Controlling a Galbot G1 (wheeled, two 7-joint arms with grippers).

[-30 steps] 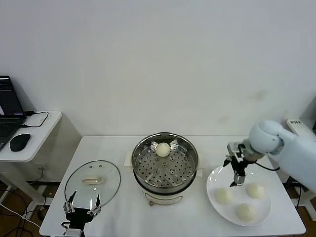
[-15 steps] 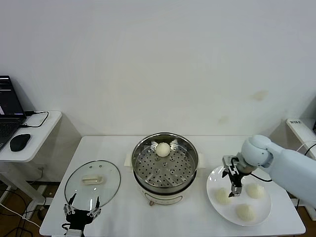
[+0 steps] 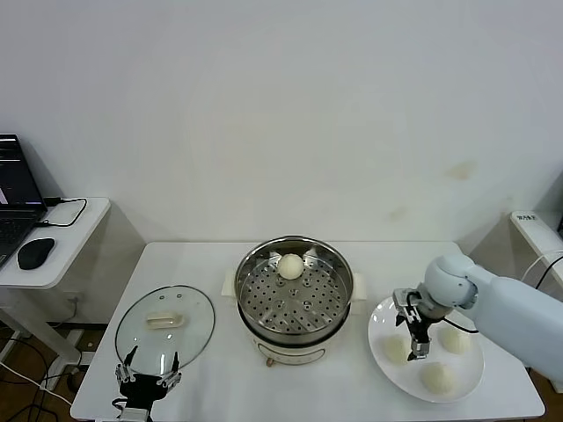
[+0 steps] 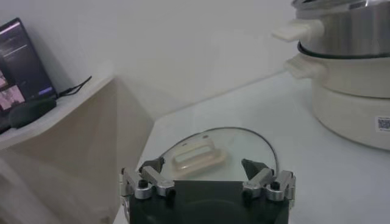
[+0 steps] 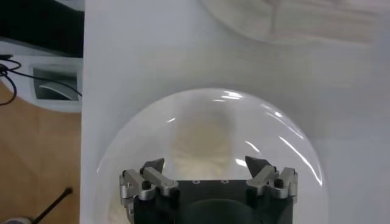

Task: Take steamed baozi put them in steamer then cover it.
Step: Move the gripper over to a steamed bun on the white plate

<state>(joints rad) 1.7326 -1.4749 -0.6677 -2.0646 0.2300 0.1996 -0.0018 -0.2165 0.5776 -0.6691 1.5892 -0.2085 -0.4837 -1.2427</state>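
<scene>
Cream-white bun is found directly under the right pincer, spread open above the plate; the left pincer, also open, is parked.

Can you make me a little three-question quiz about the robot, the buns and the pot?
1. How many baozi lie inside the steamer?
2. True or false: the glass lid is covering the steamer.
3. Which pincer is over the white plate: A) left pincer, B) right pincer?

Key
1. One; three more sit on the plate.
2. False; it lies on the table beside the steamer, by the open left pincer.
3. B; it is open above a bun.
</scene>
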